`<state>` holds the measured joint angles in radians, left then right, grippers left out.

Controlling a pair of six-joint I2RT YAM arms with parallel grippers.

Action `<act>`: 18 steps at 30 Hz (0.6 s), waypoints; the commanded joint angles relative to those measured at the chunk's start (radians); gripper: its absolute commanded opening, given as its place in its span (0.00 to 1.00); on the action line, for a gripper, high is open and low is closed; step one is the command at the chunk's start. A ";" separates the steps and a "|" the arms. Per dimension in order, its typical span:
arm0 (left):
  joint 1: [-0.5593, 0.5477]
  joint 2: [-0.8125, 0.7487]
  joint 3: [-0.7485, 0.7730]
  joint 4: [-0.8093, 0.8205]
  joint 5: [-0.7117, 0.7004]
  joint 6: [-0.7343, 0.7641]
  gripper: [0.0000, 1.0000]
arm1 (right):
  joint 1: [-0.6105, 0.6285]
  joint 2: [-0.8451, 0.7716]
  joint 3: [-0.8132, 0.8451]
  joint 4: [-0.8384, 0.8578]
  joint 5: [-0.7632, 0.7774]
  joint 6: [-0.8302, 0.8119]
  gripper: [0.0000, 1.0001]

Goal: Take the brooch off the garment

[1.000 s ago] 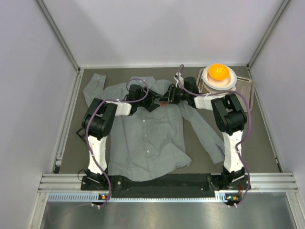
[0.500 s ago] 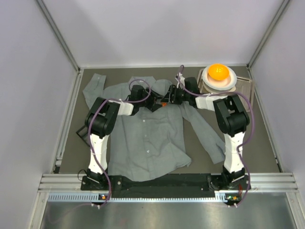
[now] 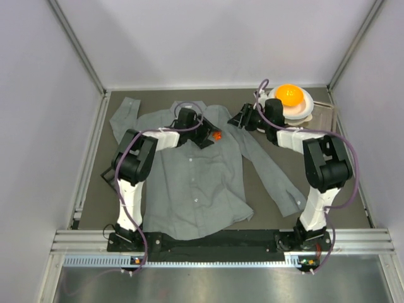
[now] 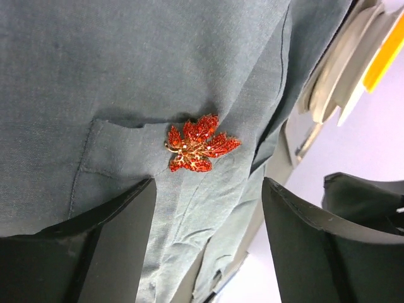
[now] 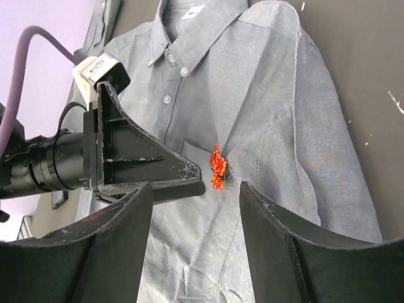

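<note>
I am holding my left gripper [image 4: 207,189] with its jaws apart and empty, low over the garment [image 3: 189,177]. The brooch [image 4: 197,145], a red leaf shape, is sitting pinned to the grey cloth just beyond the fingertips, at the top edge of the chest pocket [image 4: 120,151]. My right gripper [image 5: 196,188] is hovering well away from the brooch, jaws spread and gripping nothing.

A white label [image 5: 192,11] is showing inside the collar, well apart from the brooch; its writing is too small to read.

An orange bowl [image 3: 289,95] is resting in a white bowl [image 3: 304,108] on a tray [image 3: 325,113], far from the brooch and beyond my right arm. One black left finger [image 5: 145,165] is lying just beside the brooch. Dark table mat [image 3: 259,192] is showing beyond the sleeve nearest the brooch.
</note>
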<state>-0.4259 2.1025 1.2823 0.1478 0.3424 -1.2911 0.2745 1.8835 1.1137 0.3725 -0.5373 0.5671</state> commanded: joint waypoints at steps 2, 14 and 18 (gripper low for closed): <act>-0.019 -0.019 0.112 -0.249 -0.111 0.121 0.73 | 0.005 -0.060 -0.002 0.000 0.051 -0.056 0.57; -0.108 0.074 0.400 -0.578 -0.408 0.242 0.70 | -0.012 -0.095 -0.032 0.000 0.112 -0.069 0.56; -0.129 0.105 0.463 -0.619 -0.439 0.239 0.77 | -0.011 -0.096 -0.032 0.003 0.109 -0.065 0.56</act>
<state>-0.5400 2.1822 1.6806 -0.3843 -0.0143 -1.0779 0.2699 1.8328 1.0798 0.3370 -0.4339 0.5175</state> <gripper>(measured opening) 0.750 0.564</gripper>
